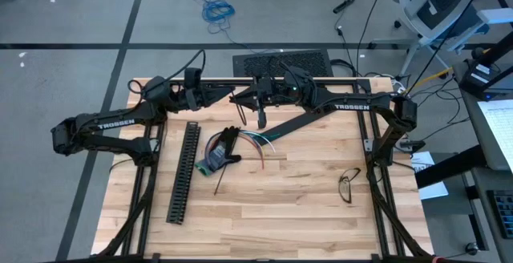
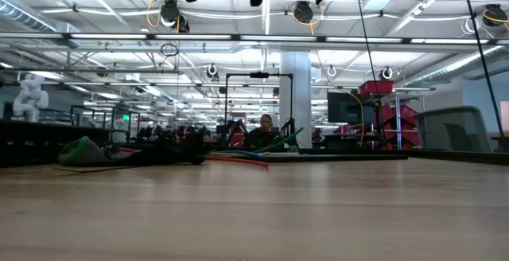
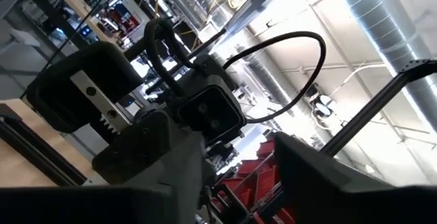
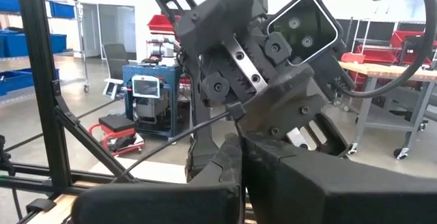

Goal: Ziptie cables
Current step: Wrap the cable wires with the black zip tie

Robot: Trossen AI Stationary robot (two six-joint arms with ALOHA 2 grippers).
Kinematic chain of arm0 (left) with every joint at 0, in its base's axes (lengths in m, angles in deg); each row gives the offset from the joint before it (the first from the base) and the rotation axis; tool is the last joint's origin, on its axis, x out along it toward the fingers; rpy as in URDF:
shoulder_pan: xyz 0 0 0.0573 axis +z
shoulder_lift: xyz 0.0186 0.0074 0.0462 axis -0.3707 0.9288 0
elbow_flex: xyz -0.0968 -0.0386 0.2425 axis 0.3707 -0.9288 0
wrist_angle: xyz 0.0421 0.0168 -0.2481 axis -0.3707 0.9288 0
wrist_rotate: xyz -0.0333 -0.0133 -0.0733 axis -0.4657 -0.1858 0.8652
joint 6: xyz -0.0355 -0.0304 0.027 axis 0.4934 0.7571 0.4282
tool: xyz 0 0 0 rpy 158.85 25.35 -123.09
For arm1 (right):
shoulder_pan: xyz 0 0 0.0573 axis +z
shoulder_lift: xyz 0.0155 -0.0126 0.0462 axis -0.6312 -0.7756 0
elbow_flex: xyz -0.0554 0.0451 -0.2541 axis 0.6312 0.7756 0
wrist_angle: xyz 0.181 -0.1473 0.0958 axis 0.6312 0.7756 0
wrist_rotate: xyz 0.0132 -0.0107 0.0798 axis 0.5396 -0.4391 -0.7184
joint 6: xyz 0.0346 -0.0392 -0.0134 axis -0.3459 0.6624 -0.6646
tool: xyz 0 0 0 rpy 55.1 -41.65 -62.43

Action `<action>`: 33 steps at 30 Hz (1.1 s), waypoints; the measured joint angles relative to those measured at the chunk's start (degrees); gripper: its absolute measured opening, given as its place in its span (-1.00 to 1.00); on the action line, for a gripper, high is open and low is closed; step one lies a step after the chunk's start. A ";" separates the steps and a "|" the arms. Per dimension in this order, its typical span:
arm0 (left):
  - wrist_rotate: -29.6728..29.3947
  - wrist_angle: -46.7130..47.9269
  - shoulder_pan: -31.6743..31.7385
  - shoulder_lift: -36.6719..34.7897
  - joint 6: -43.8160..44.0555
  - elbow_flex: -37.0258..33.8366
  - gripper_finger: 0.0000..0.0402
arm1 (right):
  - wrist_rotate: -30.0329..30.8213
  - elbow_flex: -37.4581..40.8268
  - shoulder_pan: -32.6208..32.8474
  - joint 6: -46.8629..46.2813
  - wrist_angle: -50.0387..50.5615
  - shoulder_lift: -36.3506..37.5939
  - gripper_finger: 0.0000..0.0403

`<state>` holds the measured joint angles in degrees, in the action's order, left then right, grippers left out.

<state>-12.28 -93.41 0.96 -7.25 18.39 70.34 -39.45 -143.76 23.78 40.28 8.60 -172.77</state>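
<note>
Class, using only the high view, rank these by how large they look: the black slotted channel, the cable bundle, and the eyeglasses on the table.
1. Black slotted channel, clearly the longest.
2. Cable bundle, spread out with its loose wires.
3. Eyeglasses, the smallest.

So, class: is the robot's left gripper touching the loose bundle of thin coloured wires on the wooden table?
Apart. The high view shows the left gripper at the far edge, with bare wooden table between it and the wire bundle.
</note>
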 joint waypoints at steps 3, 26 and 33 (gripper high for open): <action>0.02 0.02 0.00 0.00 -0.34 0.00 -0.51 | -0.03 0.00 0.01 0.00 -0.92 0.00 -1.00; -2.25 0.63 0.00 -0.02 -6.25 -0.13 -1.00 | 0.18 -0.02 -0.09 -1.11 1.36 0.02 -1.00; -2.91 0.37 0.10 -0.02 -6.29 -0.13 -1.00 | 0.26 -0.02 -0.09 -1.14 3.30 0.07 -1.00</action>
<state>-15.19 -93.05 1.06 -7.28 12.10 70.21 -39.18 -143.78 23.70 39.14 11.90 -172.70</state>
